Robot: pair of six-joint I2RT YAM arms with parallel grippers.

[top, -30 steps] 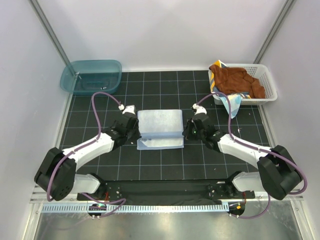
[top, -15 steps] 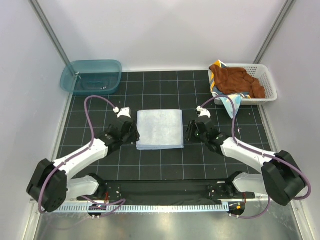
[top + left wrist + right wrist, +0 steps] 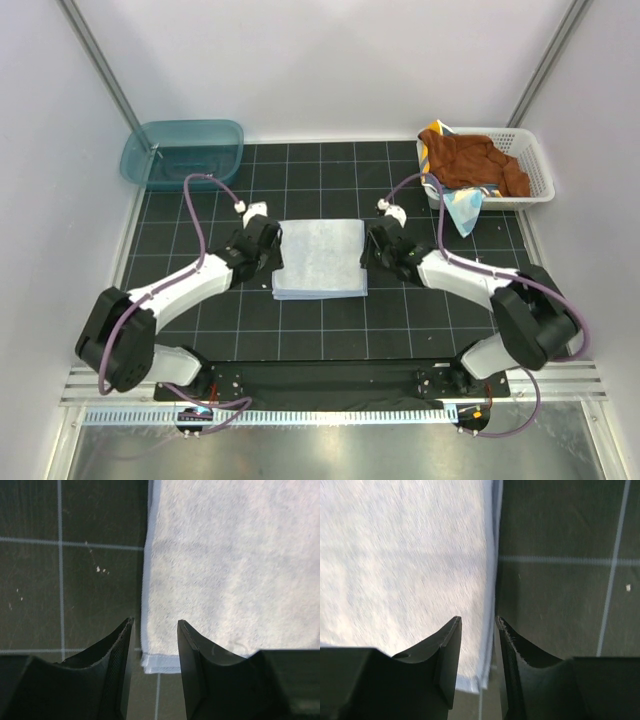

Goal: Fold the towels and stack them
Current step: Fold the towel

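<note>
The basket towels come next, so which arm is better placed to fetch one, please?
Probably right: the right gripper stands open on the basket side of the folded towel; the left gripper is opposite.

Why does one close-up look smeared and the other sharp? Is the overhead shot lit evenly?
Right wrist view: the pale towel is streaked with blur, its weave lost. Left wrist view: the terry texture and grid lines are crisp; the left gripper, close to the lens, is nearly black, its detail lost. Top external view: soft, even light, faint shadows.
</note>
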